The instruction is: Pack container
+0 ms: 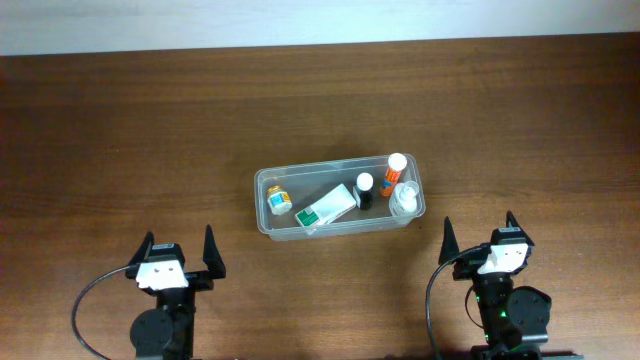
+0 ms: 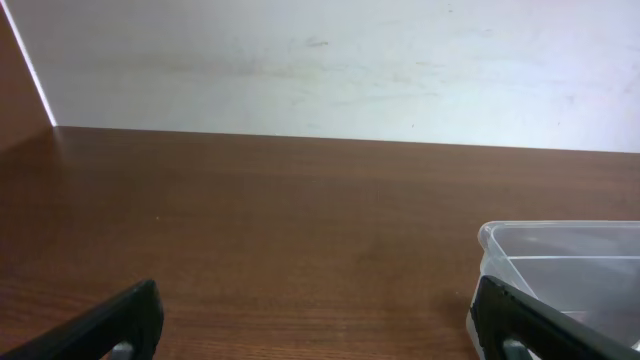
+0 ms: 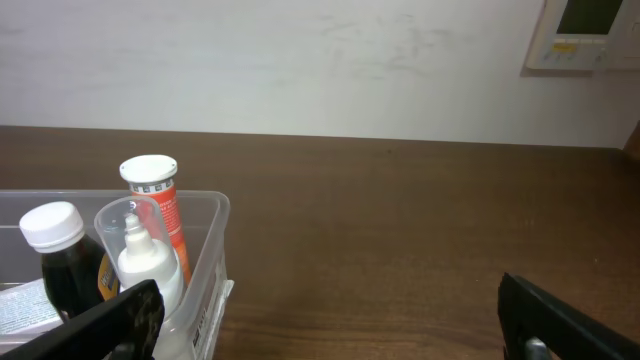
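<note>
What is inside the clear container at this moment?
The container holds a small jar, a flat green-and-white box, a dark bottle, an orange bottle and a clear-capped white bottle. Anything beneath the box is hidden.

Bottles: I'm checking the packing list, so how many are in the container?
4: a small bottle at the container's left end; a dark bottle, an orange bottle and a white bottle at its right. None seems hidden.

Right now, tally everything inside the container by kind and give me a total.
Bottles: 3 (dark bottle, orange bottle, white bottle)
Small jar: 1
Green-and-white box: 1
Total: 5 in the container
</note>
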